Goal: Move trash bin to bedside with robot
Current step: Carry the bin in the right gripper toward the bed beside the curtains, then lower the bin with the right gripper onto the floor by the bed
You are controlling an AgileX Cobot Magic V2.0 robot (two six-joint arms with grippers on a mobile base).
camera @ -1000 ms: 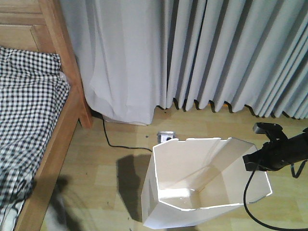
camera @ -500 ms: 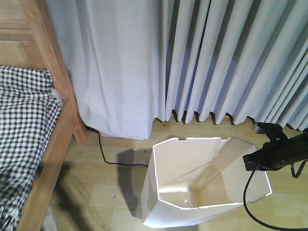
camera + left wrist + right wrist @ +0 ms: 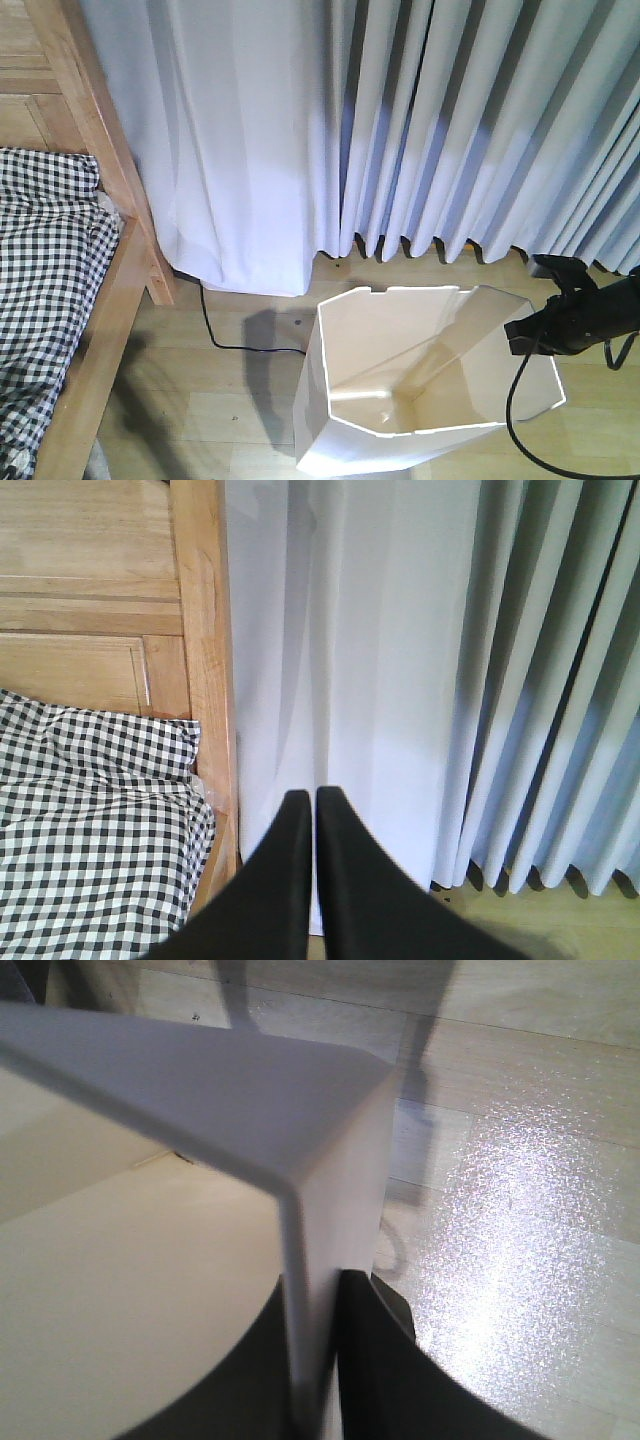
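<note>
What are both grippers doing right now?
Left gripper: shut, holding nothing.
Right gripper: shut on the rim of the white thin-walled plastic trash bin.

Colours, front view:
- trash bin (image 3: 335,445), 6 o'clock: white outside, cream inside
- bed frame (image 3: 112,170), 9 o'clock: light honey wood
- bedding (image 3: 40,250): black-and-white check
- curtain (image 3: 400,120), 12 o'clock: pale blue-grey
- floor (image 3: 200,410): light wood planks
- cable (image 3: 250,349): black
- right pincer (image 3: 522,335), 3 o'clock: black
- left pincer (image 3: 311,796): black

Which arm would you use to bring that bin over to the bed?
Right. The right gripper is clamped on the bin's wall; the left gripper is shut and empty, facing the curtain beside the bed.
</note>
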